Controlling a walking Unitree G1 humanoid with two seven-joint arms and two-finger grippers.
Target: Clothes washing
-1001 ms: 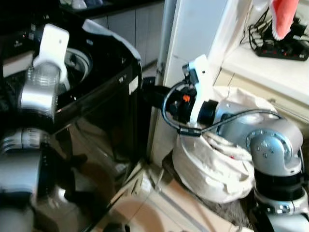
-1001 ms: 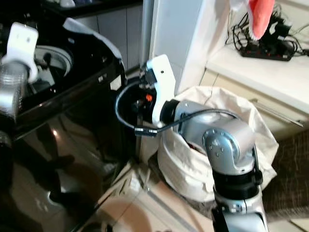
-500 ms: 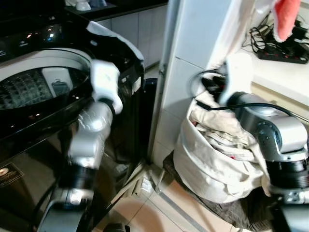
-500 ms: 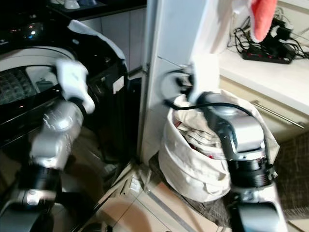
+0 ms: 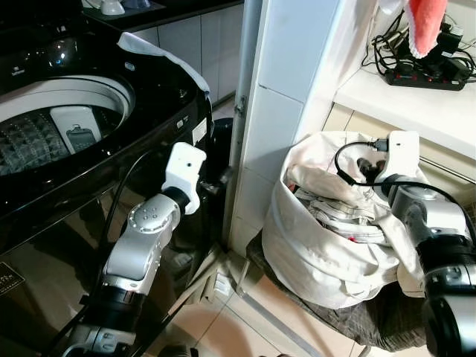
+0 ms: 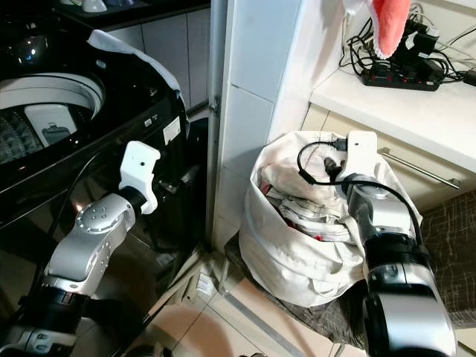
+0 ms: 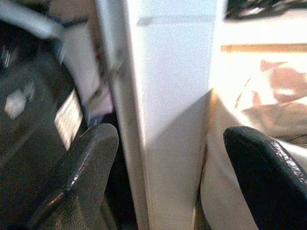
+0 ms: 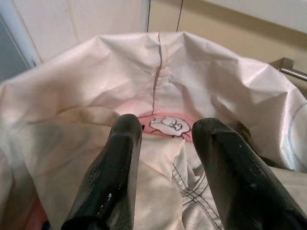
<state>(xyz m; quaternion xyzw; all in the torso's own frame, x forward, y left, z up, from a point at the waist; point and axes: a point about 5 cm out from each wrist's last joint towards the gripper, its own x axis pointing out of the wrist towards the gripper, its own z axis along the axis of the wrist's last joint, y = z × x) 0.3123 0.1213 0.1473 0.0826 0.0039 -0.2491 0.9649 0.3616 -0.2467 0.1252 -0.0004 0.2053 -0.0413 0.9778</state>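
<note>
A black top-loading washing machine stands at the left with its lid up and the steel drum showing. On a dark seat to the right sits a white laundry bag full of pale clothes. My right gripper is open and points down into the bag's mouth, just above a checked white cloth and a pink garment with a cartoon print. My left gripper is open and empty. It is held low beside the washer's front corner, facing the white pillar.
The white tiled pillar stands between washer and bag, with a narrow dark gap beside it. A counter behind the bag carries a power strip and cables; a red cloth hangs above. A dark seat stands under the bag.
My left arm came down from over the washer's drum to its front corner. My right arm swung right from the pillar and dipped its gripper into the laundry bag. The camera shifted too.
</note>
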